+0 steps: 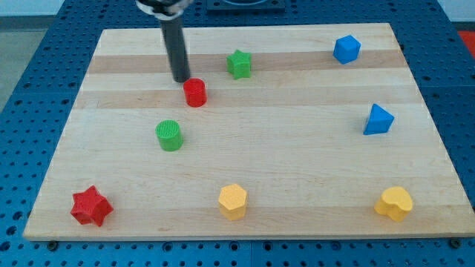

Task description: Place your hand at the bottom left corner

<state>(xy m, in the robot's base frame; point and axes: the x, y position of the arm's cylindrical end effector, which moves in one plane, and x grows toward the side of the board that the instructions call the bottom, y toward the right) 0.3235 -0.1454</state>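
Observation:
My tip [181, 79] rests on the wooden board [245, 215] in the upper left part of the view. It stands just to the upper left of a red cylinder [195, 93], very close to it. A green cylinder [169, 136] lies below the tip. A red star [91, 206] sits near the board's bottom left corner, far below and left of the tip.
A green star [239, 64] lies to the right of the tip. A blue block [346, 49] is at the top right and a blue triangular block [378, 119] at the right. A yellow hexagon [232, 201] and a yellow heart [394, 203] lie along the bottom.

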